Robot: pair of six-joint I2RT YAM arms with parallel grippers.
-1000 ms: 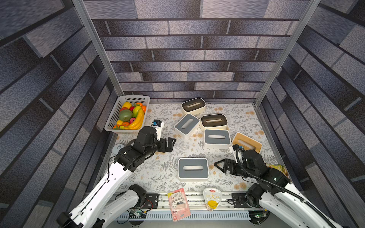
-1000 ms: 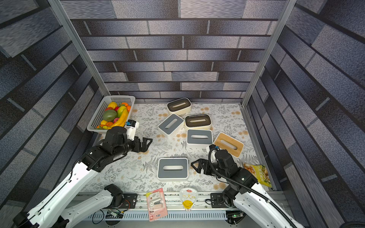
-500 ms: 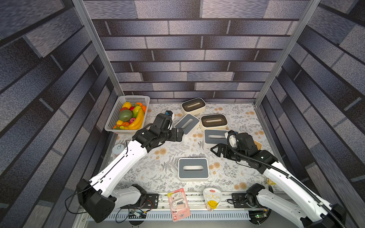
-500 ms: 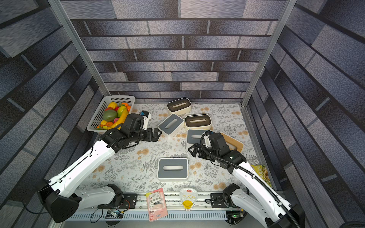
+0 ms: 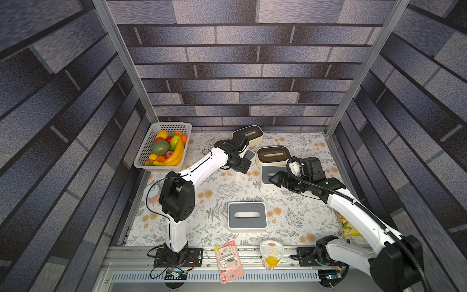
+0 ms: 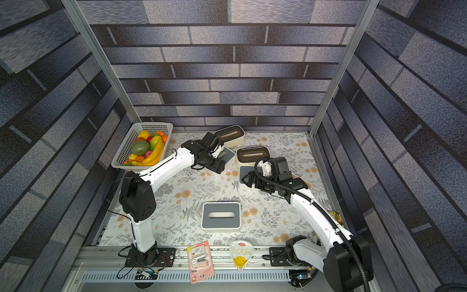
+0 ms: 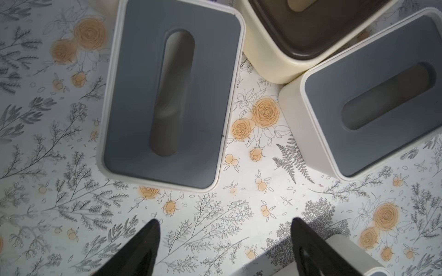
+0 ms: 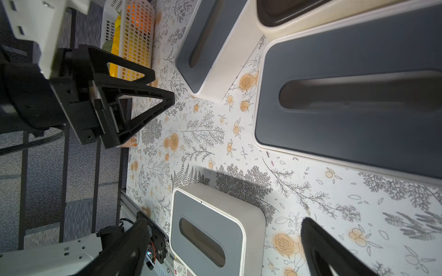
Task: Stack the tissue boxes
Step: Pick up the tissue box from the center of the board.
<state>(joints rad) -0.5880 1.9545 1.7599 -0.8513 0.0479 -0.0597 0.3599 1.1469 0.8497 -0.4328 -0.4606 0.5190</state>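
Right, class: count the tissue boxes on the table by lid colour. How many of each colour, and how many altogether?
grey-lidded boxes: 3
dark brown-lidded boxes: 2
light wood-lidded box, mostly hidden: 1
Total: 6

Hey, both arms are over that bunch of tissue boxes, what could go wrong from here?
1. The left gripper and right gripper sit close together over one cluster; they might collide.
2. The brown-lidded box sits against the grey-lidded box by the right gripper; lifting that one could drag or tip its neighbour.
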